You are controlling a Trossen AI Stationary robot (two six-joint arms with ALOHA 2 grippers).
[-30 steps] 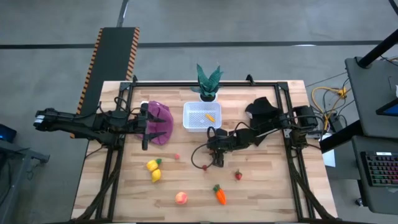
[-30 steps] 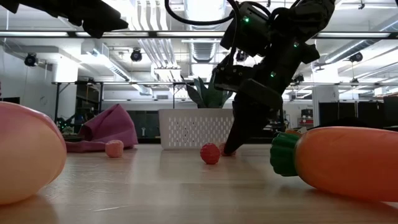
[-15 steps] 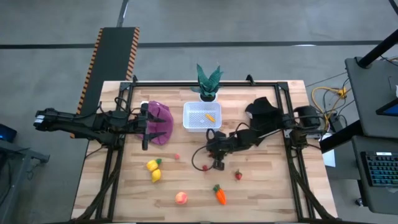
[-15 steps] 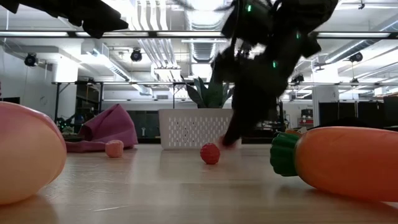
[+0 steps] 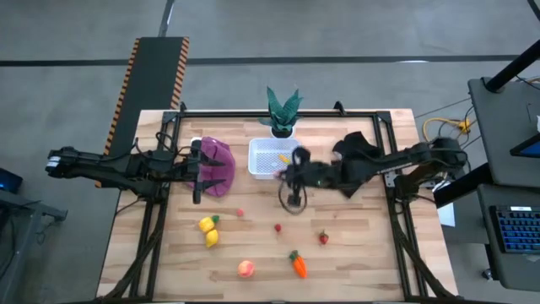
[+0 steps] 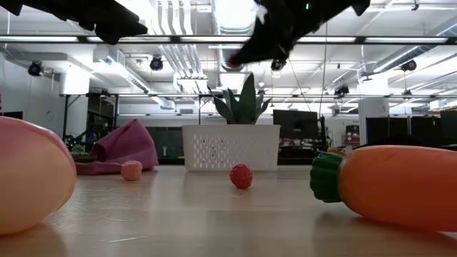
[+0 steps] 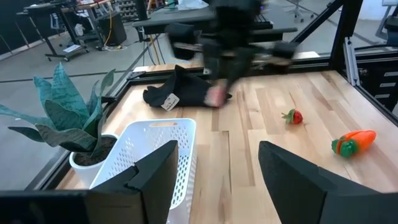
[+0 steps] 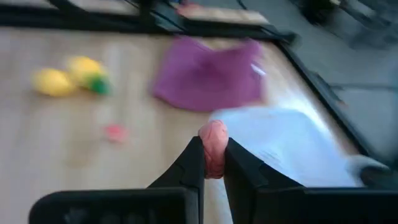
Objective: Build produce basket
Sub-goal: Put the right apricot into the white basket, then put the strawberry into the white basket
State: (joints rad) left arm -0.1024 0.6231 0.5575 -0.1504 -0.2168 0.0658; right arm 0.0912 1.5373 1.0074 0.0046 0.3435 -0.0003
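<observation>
High view: the right gripper (image 5: 283, 171) hangs at the front right corner of the white basket (image 5: 263, 168), lifted off the bench (image 5: 354, 253), apparently so that what it carries can go over the rim. A small yellow-orange piece (image 5: 285, 158) already lies inside the basket. The loose produce lies well apart on the bench: two lemons (image 5: 208, 231), a peach-pink round fruit (image 5: 245, 268), a carrot (image 5: 299, 263), a strawberry (image 5: 323, 238) and two small red berries (image 5: 278, 227). The left gripper (image 5: 200, 171) waits over the purple cloth (image 5: 217, 162), clear of the work. A black cloth (image 5: 359, 154) lies under the right arm, and a potted plant (image 5: 283, 111) stands behind the basket.

Low view: the right gripper (image 6: 235, 61) is high above the bench with a reddish bit at its tip, up above the basket (image 6: 230, 148), high enough to clear the rim. A red berry (image 6: 241, 175) sits on the bench in front.

Left wrist view: the left fingers (image 7: 298, 186) stand parted with nothing between them, pointed past the basket (image 7: 152, 152); the strawberry (image 7: 293, 116) and carrot (image 7: 353, 142) lie farther off.

Right wrist view: the right fingers (image 8: 194, 163) are clenched on a small pink-red fruit (image 8: 213, 139), pinched at its lower half, with the basket (image 8: 286, 146) just ahead. I judge the release comes next, once it is over the opening.
</observation>
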